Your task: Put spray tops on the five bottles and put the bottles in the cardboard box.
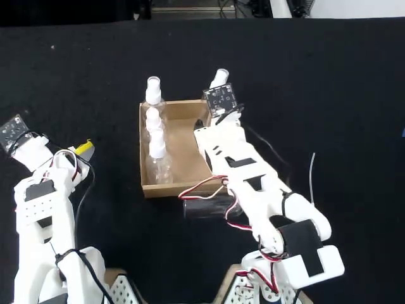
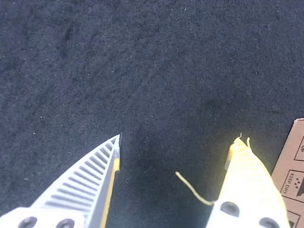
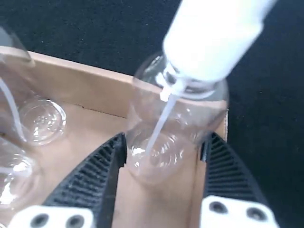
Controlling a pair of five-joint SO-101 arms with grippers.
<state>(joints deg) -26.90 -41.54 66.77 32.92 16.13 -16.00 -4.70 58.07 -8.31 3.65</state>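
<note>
While my right gripper [image 3: 165, 142] pinches a bottle [image 3: 180, 109] in the cardboard box [image 1: 180, 104], my left gripper [image 2: 177, 138] hangs spread and holds nothing.
Fitted with its white spray top [image 3: 213, 33], the clear bottle stands between my black fingers, its base down inside the box's far right corner. Three other bottles [image 1: 155, 149], each capped, stand in a row along the box's left wall. My left gripper hangs over the black table [image 1: 316, 76], left of the box.

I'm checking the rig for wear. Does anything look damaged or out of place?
A thin yellow strand trails loose from a finger of the left gripper, like frayed tape. On the table, a thin white piece lies alone beside the right arm.
</note>
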